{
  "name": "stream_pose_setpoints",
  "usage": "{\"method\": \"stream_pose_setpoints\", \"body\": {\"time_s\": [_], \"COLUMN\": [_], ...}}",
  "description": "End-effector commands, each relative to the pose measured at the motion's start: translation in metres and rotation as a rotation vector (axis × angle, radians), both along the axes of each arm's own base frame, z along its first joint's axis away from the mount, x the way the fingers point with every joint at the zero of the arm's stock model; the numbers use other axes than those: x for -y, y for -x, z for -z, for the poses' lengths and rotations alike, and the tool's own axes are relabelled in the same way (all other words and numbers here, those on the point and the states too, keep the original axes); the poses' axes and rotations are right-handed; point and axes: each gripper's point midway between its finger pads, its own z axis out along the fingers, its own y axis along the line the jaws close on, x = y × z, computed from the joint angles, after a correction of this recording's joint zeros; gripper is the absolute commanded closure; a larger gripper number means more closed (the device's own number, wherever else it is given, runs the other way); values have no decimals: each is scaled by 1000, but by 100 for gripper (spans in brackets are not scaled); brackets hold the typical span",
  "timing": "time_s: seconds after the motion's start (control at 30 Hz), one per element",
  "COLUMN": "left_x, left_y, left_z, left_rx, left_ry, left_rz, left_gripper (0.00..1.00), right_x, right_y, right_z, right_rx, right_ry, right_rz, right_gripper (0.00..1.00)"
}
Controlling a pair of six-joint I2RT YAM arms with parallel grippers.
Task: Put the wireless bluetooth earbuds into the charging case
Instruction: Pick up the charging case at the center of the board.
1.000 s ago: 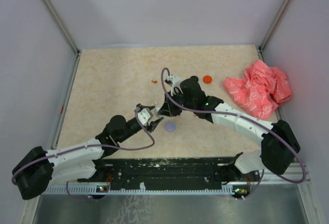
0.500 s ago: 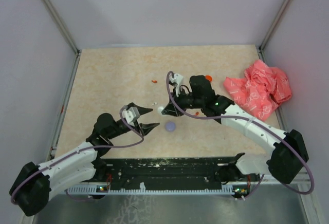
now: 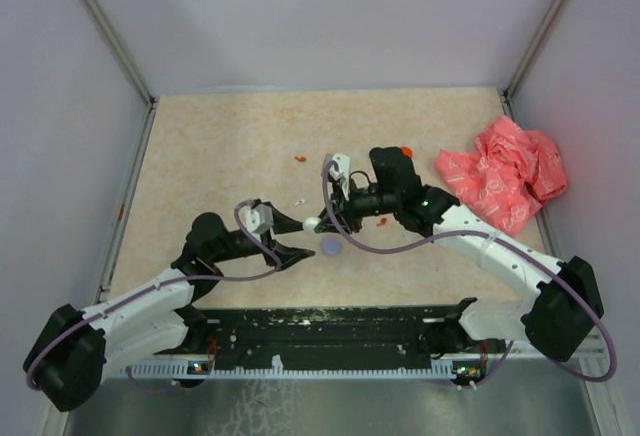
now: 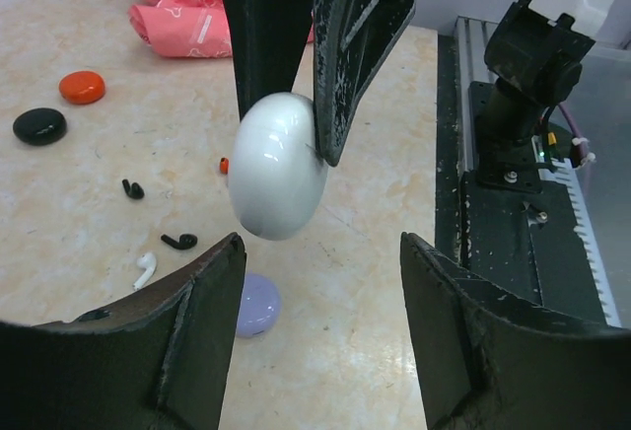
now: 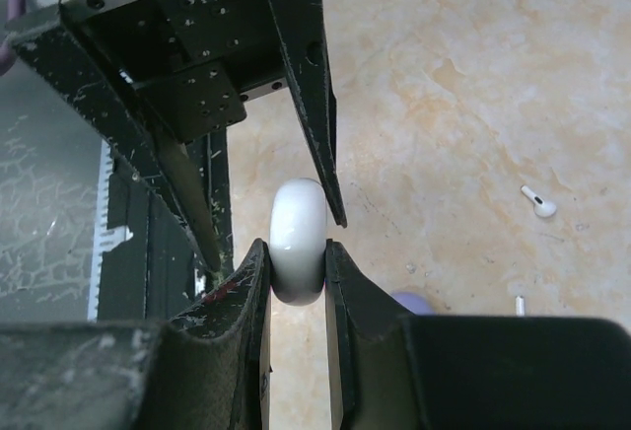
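A white round charging case (image 3: 311,224) hangs above the table with my right gripper (image 3: 319,221) shut on its flat sides. The right wrist view shows the case (image 5: 298,238) pinched between both pads of that gripper (image 5: 296,250). My left gripper (image 4: 320,252) is open just short of the case (image 4: 278,166), one finger to each side and nothing between them. Loose earbuds lie on the table: two black (image 4: 132,189) (image 4: 179,242), two white (image 4: 145,269) (image 5: 538,201) and two red ones (image 3: 300,158).
A lilac case (image 3: 331,246) (image 4: 258,304) lies just below the held one. A red case (image 4: 82,86) and a black case (image 4: 39,125) lie farther back. The crumpled pink-red bag (image 3: 505,171) fills the right side. The black rail (image 3: 330,331) runs along the near edge.
My left gripper drew back to the left, then came forward again toward the white case. The right gripper kept the case and shifted slightly left and nearer.
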Motion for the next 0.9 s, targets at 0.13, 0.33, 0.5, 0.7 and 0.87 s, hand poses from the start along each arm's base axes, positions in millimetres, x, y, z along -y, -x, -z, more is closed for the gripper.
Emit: {"method": "stream_pose_setpoints", "body": {"time_s": [0.13,0.33,0.5,0.7,0.87], "left_x": [6,10,15,16,16], "left_y": [7,9,12,16,20], "left_z": [-34,-28,-25,-20,-19], "left_rx": [-15,-45,-71,-84,-77], "left_ry": [62,32,12,-3,-6], "left_rz": [82,115,161,199,223], "left_gripper": [40,44,48,52,55], "right_x": [0,2,2,0,-2], "right_y": [16,21,22,22,21], "right_z": [-15,-12,-10,-3,1], "right_rx": [100,94,107,99,93], "right_ry": [-14,65,133,234,294], "right_rz": [-171,-193,-202,-213,-215], "right_gripper": [100,100,100,100,100]}}
